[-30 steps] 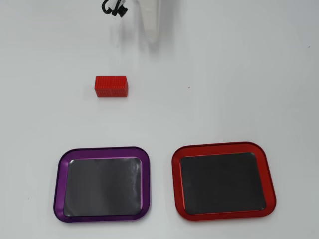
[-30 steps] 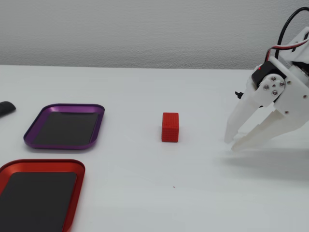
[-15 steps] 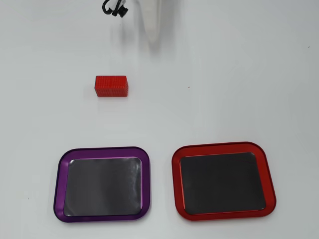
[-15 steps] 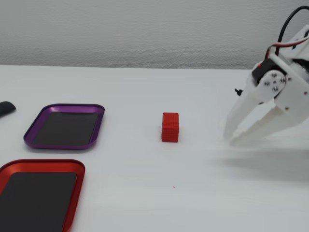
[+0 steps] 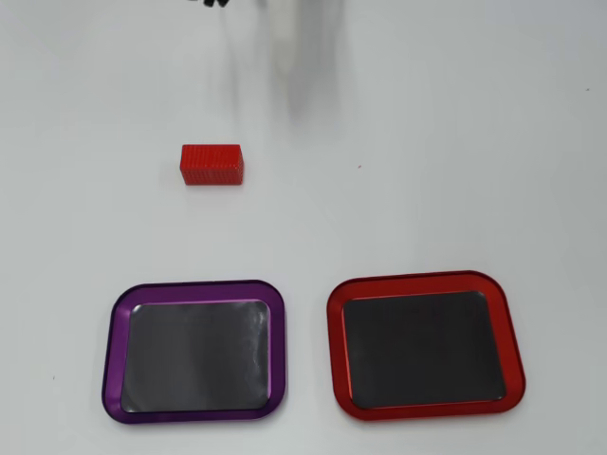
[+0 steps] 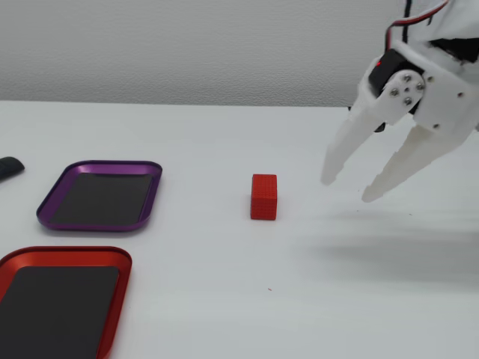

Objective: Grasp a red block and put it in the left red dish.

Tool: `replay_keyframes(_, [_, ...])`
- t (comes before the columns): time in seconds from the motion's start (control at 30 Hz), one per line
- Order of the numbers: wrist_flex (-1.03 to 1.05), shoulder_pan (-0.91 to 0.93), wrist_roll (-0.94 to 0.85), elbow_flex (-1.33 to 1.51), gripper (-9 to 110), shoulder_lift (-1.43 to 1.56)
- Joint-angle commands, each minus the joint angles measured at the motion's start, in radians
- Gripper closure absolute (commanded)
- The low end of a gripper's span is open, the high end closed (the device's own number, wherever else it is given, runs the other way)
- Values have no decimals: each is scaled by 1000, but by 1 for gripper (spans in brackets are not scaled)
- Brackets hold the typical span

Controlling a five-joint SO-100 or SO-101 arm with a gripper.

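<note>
The white two-finger hand [image 6: 348, 191] hangs in the air with its fingers spread wide and nothing between them. In the fixed view it is to the right of the small bright red rectangular block with a dotted surface [image 6: 263, 197], and well apart from it. In the overhead view the hand appears only as a pale blur near the top edge. The block [image 5: 212, 164] lies free on the plain white counter [image 6: 224, 299], above the two trays in the overhead view and nearer to the purple one.

The step in hand, as I judge it, is the approach for the grasp. To do it well, the hand should come over the block, keep the fingers spread until one is on each side, and then go down low enough to take the block by its flat sides. It is better to close across the short width, because the long side may not fit well. The block is light, so one finger touching first can push it away.

I count one red block, one rounded-rectangle tray with a shiny red metallic rim [image 5: 425, 284] and one same-shaped tray with a purple rim [image 5: 194, 288]. Both trays have a dark inner surface and both are empty.
</note>
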Motion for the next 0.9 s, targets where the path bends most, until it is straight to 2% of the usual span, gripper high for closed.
replay_keyframes(0.0, [-6, 15, -31, -144, 80, -153])
replay_keyframes(0.13, [-11, 64, -64, -298, 75, -350])
replay_keyframes(0.47, [-98, 252, -249, -466, 75, -752])
replay_keyframes(0.87, [-273, 264, -302, -466, 75, -877])
